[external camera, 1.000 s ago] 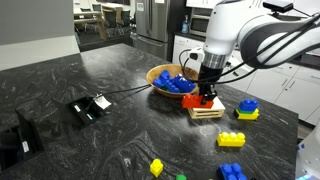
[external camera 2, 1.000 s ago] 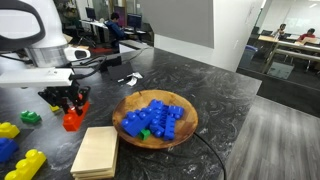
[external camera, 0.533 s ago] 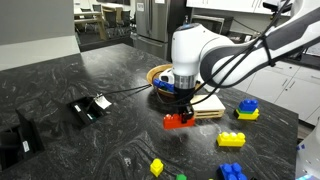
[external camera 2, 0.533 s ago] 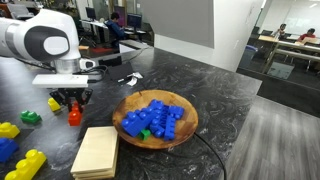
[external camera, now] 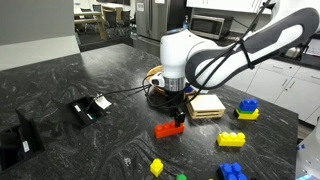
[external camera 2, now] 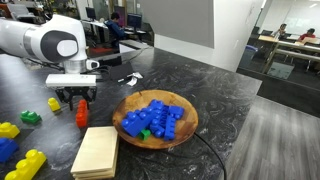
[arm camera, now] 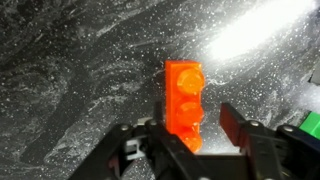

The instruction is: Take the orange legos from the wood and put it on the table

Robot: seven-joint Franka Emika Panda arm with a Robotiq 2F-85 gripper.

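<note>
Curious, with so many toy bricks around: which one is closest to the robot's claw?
The long red-orange lego block, on the black table just under the gripper; the others, none orange, lie farther off.

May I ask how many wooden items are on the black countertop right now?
2: a round bowl holding blue bricks, and a flat square board next to it. The arm could be hiding others.

- I count one orange lego block (external camera: 170, 129).
- One wooden board (external camera: 206, 104).
- One wooden bowl (external camera 2: 193, 122).
- Four yellow lego pieces (external camera: 231, 139), as far as I see.
</note>
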